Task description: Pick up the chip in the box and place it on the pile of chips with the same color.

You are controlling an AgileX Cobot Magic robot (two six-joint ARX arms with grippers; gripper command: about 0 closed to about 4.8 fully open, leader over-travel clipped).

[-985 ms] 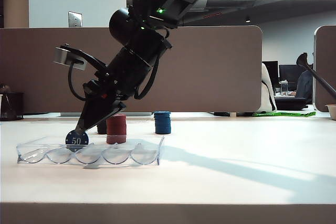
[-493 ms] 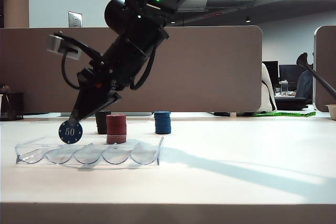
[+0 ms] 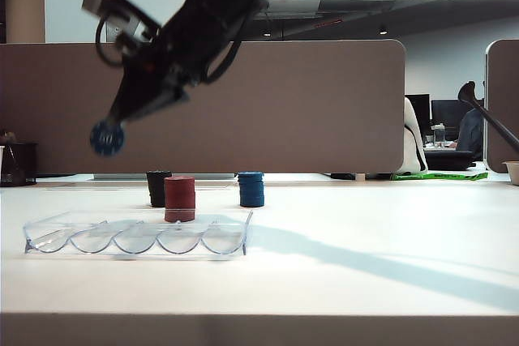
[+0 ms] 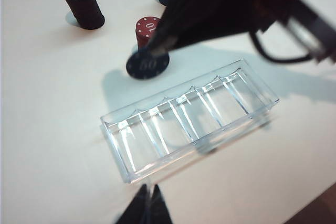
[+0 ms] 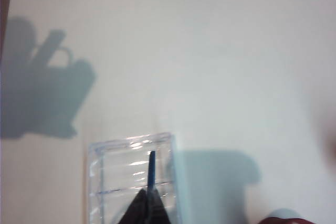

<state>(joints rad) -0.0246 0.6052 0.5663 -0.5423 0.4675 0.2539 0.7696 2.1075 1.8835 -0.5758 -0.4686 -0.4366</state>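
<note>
Carry step in hand. Right gripper [image 3: 109,131], reached across to the left, jaws clenched on the chip [image 3: 106,138], high above the left end of the box [image 3: 136,237], which now sits vacant on the table [image 3: 365,257]. A second ago the chip was still down in the box; it has since been lifted clear.

Black stack [image 3: 157,188], then red stack [image 3: 180,198], then the pile of chips [image 3: 250,189] farther right. Next move, by my reading: traverse right, lay chip flat, lower onto the blue pile.

Left gripper [image 4: 147,208] hangs near the box's near side, jaws pressed together on nothing.
</note>
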